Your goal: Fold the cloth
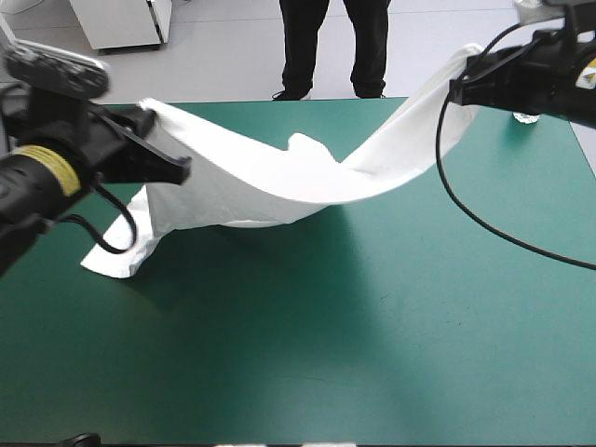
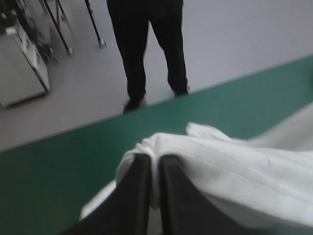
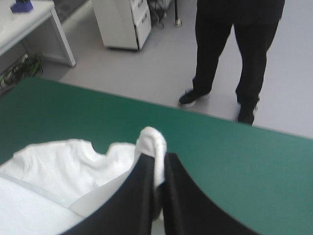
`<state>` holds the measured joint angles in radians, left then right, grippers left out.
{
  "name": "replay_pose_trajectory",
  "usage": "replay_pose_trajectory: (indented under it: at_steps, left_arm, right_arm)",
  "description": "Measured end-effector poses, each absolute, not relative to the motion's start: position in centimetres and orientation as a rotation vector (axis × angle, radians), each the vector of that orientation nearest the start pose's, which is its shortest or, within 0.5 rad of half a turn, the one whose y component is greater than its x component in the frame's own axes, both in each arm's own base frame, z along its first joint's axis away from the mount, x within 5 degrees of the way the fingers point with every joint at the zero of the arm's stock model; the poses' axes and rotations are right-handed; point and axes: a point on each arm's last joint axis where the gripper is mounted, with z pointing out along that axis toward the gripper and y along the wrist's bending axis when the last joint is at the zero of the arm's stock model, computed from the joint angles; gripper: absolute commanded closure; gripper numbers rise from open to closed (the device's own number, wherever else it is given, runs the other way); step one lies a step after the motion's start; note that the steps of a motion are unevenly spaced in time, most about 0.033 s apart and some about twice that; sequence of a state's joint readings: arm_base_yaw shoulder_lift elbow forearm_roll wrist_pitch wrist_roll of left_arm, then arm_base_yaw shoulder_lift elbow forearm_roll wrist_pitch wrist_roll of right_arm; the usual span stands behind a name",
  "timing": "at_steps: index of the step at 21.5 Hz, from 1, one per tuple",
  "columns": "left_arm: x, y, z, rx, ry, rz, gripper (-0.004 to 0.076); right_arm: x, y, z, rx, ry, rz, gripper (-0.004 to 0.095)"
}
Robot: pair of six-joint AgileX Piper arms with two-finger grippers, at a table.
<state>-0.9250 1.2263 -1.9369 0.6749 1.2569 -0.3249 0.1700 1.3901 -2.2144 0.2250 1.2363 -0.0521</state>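
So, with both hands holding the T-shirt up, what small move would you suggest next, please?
Probably ease the left hand and right hand slightly apart: the T-shirt sags between them, one end trailing on the table, so tautening should help it lie flat.

Part of the T-shirt's (image 1: 279,182) held edge is hidden behind the left end effector (image 1: 183,170) in the high view. Its other end is covered by the right end effector (image 1: 455,91). The tabletop (image 1: 372,326) under the sagging cloth is concealed. In both wrist views the cloth is cut off by the picture's edge. A small pale object (image 1: 527,117) near the right end effector cannot be identified.
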Motion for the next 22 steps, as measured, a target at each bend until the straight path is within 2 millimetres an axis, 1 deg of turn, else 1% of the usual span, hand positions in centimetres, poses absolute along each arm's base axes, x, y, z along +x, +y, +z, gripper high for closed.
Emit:
replay_pose_trajectory:
  at_steps: [2,5,6,7,8,9,10,11,12,13,15,18,21,22]
  left_arm:
    - [13.9,-8.9,59.1,0.351,1.753,-0.047,0.0746]
    - [13.1,-7.5,61.8,0.337,1.647,-0.012,0.0746]
    - [12.7,-7.0,63.4,0.339,1.583,0.000,0.0746]
    - [12.4,-6.6,64.1,0.333,1.552,-0.008,0.0746]
    - [12.2,-6.5,65.3,0.344,1.499,-0.019,0.0746]
    - [12.2,-6.8,65.6,0.354,1.482,-0.026,0.0746]
    - [11.9,-6.8,66.3,0.371,1.434,-0.052,0.0746]
    - [11.8,-6.9,66.5,0.381,1.414,-0.060,0.0746]
    - [11.5,-7.0,67.1,0.404,1.363,-0.090,0.0746]
    - [11.3,-7.1,67.2,0.423,1.340,-0.106,0.0746]
    - [10.5,-7.8,68.0,0.500,1.231,-0.185,0.0746]
    - [9.8,-8.3,69.0,0.515,1.101,-0.266,0.0746]
    - [8.3,-7.8,70.4,0.491,0.927,-0.348,0.0746]
    - [8.0,-7.6,70.6,0.484,0.907,-0.357,0.0746]
  right_arm:
    - [18.2,5.1,61.1,-0.293,1.783,0.322,0.0920]
    - [15.9,4.7,63.2,-0.304,1.673,0.305,0.0919]
    - [14.1,4.4,64.4,-0.311,1.596,0.293,0.0918]
    - [13.3,4.2,64.9,-0.316,1.562,0.285,0.0918]
    - [11.7,3.9,65.8,-0.321,1.500,0.270,0.0918]
    - [11.0,3.8,66.2,-0.323,1.472,0.261,0.0918]
    - [9.8,3.6,66.7,-0.329,1.427,0.247,0.0918]
    - [9.5,3.5,66.9,-0.329,1.411,0.242,0.0918]
    - [8.7,3.3,67.4,-0.327,1.364,0.234,0.0918]
    - [8.4,3.3,67.6,-0.324,1.344,0.233,0.0918]
    - [7.3,3.2,68.2,-0.322,1.274,0.247,0.0902]
    - [5.4,3.2,69.1,-0.326,1.166,0.281,0.0902]
    - [3.3,2.8,70.2,-0.304,1.032,0.300,0.0902]
    - [3.0,2.8,70.3,-0.301,1.014,0.300,0.0902]
